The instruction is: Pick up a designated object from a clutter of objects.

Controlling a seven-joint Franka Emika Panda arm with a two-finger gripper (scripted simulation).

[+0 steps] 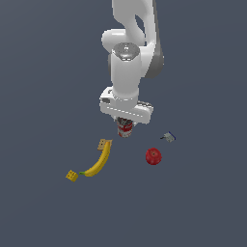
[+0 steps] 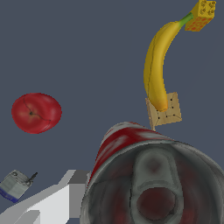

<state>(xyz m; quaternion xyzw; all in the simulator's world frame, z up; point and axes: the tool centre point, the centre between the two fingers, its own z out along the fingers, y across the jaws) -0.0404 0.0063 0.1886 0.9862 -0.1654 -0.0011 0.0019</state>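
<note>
The white robot arm hangs straight down over the dark grey floor [image 1: 43, 72], and its gripper [image 1: 125, 126] sits right over the small cylindrical tin can with the red-and-white label [image 1: 125, 129]. In the exterior view the can pokes out just under the white hand, tucked between the fingers. They seem to be closed against its sides, but the fingertips themselves are hidden, so I cannot say for certain how tight the hold is. Whether the can rests on the floor or is lifted off it, I cannot tell.

From the wrist view the can [image 2: 148, 183] fills the near part of the picture. Its grey metal rim rings a dark top with a pull-tab shape pressed into it, and the top is sealed, so nothing of its contents shows. A pale grey finger [image 2: 57, 201] sits just beside the can's wall.

The rest of the clutter lies spread around. A curved yellow banana [image 1: 99, 161] lies toward the exterior view's left of the can, one end resting on a tan square wooden block and its green stem end just beside a small yellow-orange holed square [image 1: 72, 175]. A round red apple [image 1: 153, 156] sits toward the exterior view's right, apart from the can. A tiny grey-blue block [image 1: 168, 137] lies near the apple, and nothing touches it.
</note>
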